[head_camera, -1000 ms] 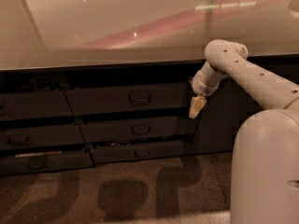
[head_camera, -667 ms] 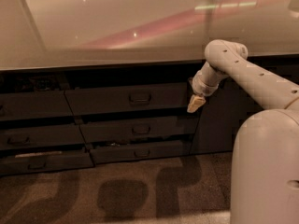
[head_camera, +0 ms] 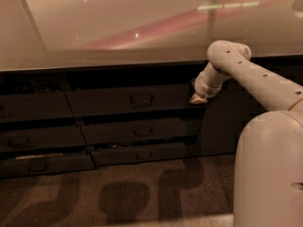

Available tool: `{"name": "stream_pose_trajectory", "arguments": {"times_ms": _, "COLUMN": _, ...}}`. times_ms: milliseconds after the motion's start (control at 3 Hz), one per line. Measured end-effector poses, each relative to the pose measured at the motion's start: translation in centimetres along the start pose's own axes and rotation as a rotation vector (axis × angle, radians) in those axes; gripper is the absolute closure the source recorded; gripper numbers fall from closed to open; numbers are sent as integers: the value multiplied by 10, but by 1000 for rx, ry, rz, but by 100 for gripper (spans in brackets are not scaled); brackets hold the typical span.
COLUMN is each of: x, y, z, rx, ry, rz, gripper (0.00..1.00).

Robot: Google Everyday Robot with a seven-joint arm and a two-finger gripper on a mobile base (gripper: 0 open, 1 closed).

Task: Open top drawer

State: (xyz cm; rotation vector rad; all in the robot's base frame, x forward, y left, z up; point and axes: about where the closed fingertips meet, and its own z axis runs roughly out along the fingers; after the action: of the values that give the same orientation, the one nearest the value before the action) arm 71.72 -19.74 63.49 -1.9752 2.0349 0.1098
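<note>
The top drawer (head_camera: 109, 102) is the uppermost front in the middle stack, just under the edge of the worktop (head_camera: 118, 27), with its small loop handle (head_camera: 141, 99) at the centre of the dark grey panel. A dark gap runs along its upper edge, and the front sits in the same place as it did a second ago, with no visible shift outward. At the right end of this front hangs the gripper (head_camera: 197, 99), its pale tip overlapping the drawer's right corner and well to the right of the handle. Whether it touches the panel cannot be told, and whether the jaws are wide or narrow cannot be told either. Compared with a second ago the tip has risen a little: it hung near the drawer's lower edge then and is now about level with the handle. The white arm (head_camera: 255, 74) bends at its rounded elbow just below the worktop edge and slopes down to the right toward the robot's body (head_camera: 270, 174), which fills the lower right corner. Under the top drawer lie a slimmer middle drawer (head_camera: 118, 132) and a bottom drawer (head_camera: 118, 155), each with a like handle. Further drawer fronts (head_camera: 33, 107) stack up on the left. Right of the gripper stands a tall dark cabinet door (head_camera: 220, 126). In front of the fronts lies a patterned floor (head_camera: 142, 193) in dark and lighter bands.
</note>
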Motion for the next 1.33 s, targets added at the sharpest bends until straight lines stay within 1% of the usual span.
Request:
{"name": "stream_pose_trajectory", "arguments": {"times_ms": 333, "x": 0, "y": 0, "z": 0, "rx": 0, "ry": 0, "rz": 0, "gripper": 100}}
{"name": "stream_pose_trajectory", "arguments": {"times_ms": 1000, "x": -2, "y": -1, "z": -6, "rx": 0, "ry": 0, "rz": 0, "gripper": 100}}
{"name": "stream_pose_trajectory", "arguments": {"times_ms": 1333, "x": 1, "y": -2, "z": -17, "rx": 25, "ry": 5, "rz": -5, "gripper": 100}}
